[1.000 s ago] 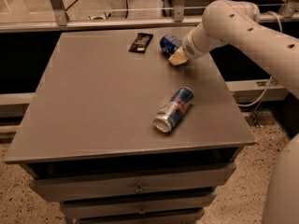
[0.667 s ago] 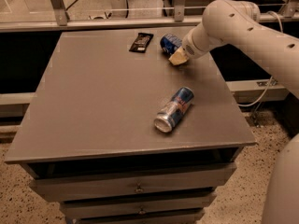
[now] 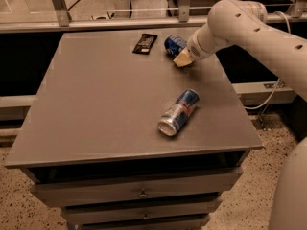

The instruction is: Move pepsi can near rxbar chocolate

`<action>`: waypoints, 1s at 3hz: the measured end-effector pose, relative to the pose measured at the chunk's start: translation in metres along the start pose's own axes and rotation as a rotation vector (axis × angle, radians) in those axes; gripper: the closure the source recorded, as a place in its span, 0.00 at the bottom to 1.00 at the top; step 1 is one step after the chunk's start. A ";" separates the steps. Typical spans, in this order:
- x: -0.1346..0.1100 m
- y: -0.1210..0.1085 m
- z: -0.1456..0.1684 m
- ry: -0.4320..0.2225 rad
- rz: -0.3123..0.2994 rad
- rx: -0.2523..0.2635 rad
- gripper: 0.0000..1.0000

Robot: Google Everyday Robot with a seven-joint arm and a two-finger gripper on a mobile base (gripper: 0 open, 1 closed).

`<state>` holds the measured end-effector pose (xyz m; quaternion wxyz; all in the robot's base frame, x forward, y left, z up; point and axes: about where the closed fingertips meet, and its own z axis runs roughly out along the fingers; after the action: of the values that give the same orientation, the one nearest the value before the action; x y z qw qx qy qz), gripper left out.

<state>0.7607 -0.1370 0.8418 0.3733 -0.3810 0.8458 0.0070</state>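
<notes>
The pepsi can (image 3: 173, 44), short and dark blue, lies on its side at the back of the grey table (image 3: 105, 95). The rxbar chocolate (image 3: 145, 43), a flat black bar, lies just to its left with a small gap between them. My gripper (image 3: 182, 58) reaches in from the right on the white arm (image 3: 240, 20) and sits against the can's right side, covering part of it.
A slimmer blue-and-silver can with red marks (image 3: 179, 112) lies on its side in the right middle of the table. Drawers (image 3: 139, 193) sit under the table front. A metal rail (image 3: 120, 23) runs behind the table's back edge.
</notes>
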 end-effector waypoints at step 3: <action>-0.142 0.032 -0.025 -0.140 -0.334 0.002 0.00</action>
<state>0.7851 -0.0314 0.9416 0.4276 -0.5145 0.7427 -0.0292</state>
